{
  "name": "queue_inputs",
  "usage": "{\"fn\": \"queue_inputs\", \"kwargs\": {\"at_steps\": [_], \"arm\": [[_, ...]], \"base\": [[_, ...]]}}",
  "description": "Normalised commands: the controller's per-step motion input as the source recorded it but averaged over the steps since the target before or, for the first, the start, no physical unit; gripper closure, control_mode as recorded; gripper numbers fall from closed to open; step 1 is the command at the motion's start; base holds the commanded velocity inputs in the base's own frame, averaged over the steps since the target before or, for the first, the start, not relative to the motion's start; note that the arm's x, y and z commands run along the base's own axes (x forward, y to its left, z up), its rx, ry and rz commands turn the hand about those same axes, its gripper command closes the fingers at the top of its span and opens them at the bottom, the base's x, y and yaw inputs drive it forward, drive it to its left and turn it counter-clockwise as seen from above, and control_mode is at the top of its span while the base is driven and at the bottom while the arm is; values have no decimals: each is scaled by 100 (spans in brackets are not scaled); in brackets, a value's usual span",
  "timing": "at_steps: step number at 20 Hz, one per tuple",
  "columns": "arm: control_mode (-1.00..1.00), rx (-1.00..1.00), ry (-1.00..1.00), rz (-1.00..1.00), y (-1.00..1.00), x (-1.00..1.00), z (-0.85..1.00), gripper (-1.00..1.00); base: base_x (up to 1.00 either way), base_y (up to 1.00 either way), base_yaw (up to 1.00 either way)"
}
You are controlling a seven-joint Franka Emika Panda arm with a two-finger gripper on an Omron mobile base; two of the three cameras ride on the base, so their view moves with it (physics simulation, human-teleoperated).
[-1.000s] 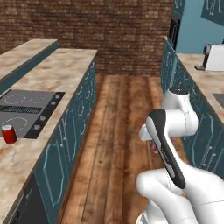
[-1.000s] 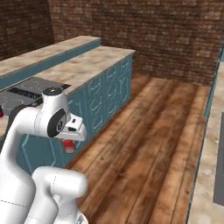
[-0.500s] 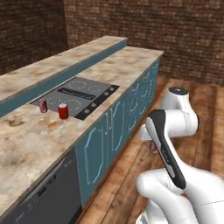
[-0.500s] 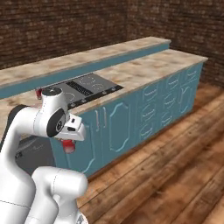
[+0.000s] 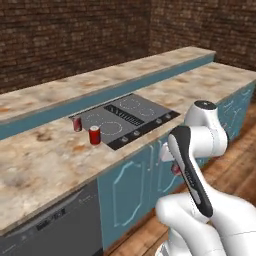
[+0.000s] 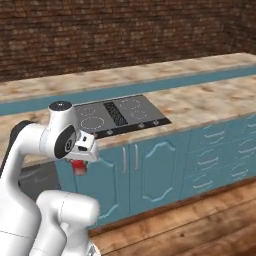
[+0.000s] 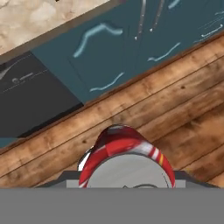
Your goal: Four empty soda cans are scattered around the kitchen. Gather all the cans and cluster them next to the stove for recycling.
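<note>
- Claw (image 6: 79, 165), right base view: clenched on a red soda can (image 6: 79, 168) that hangs below the white hand, in front of the teal cabinet doors (image 6: 150, 175) and lower than the countertop edge. The can's long axis cannot be judged from this side.
- Same view: the stove (image 6: 117, 116) lies flat in the beige countertop (image 6: 210, 100), its knobs along the front edge; bare counter runs to its right, and wooden floor (image 6: 190, 225) lies open before the cabinets.
- Left base view: the held can (image 5: 175, 169) shows as a red patch beside the forearm, against a cabinet door.
- Same view: two more cans stand upright, long axes vertical, at the stove's left end. One can (image 5: 94, 135) stands on the counter just beside the cooktop's front left corner; the other (image 5: 77, 123) stands at its rear left corner, near the raised back ledge (image 5: 100, 95). They are near each other but apart.
- Same view: a broad stretch of bare counter extends left of them, above a dark appliance front (image 5: 50, 220).
- Hand view: the gripped can (image 7: 126, 162) is seen end-on, silver top toward the camera, its axis pointing down at the floor planks; cabinet fronts and a dark panel (image 7: 30, 100) lie beyond.
</note>
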Motion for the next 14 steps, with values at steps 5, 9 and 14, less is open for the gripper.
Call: {"fn": "queue_inputs", "kwargs": {"at_steps": [5, 9, 14], "arm": [[100, 0, 0, 0, 0, 0, 0, 100], [100, 0, 0, 0, 0, 0, 0, 100], [100, 0, 0, 0, 0, 0, 0, 100]], "base": [[100, 1, 54], [100, -31, 35], [41, -40, 24]]}}
